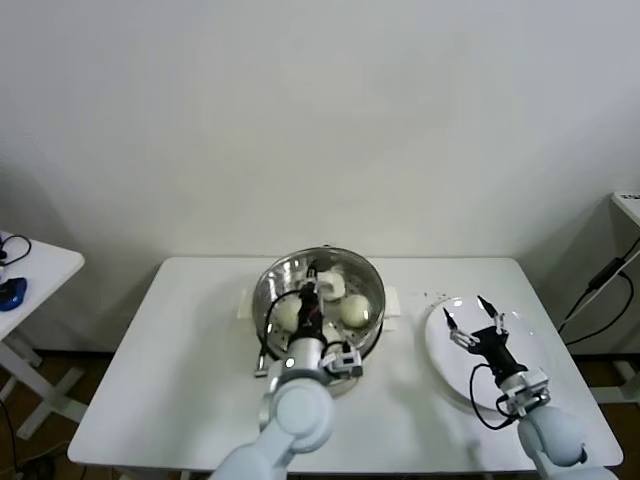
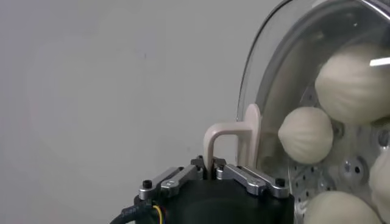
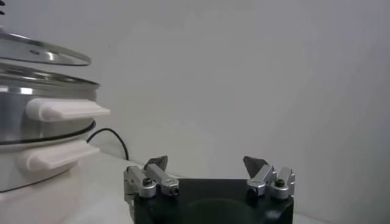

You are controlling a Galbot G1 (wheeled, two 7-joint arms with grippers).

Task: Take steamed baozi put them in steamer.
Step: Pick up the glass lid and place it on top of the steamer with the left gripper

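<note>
The round shiny steel steamer (image 1: 372,283) holds cream-white baozi (image 1: 355,309). Left gripper (image 2: 214,168) fingers clamp the glass lid's handle (image 2: 234,136); right gripper (image 1: 468,320) fingers spread over the flat white plate (image 1: 437,350).

The steamer (image 1: 370,285) stood near the middle of the table (image 1: 160,370), with the steamed baozi (image 1: 354,309) inside it. A glass lid (image 2: 268,67) hung over the steamer, its handle (image 2: 234,137) pinched in the left gripper (image 1: 312,290). To the right lay a plate (image 1: 440,350), and above it hovered the right gripper (image 1: 466,312), jaws apart.
</note>
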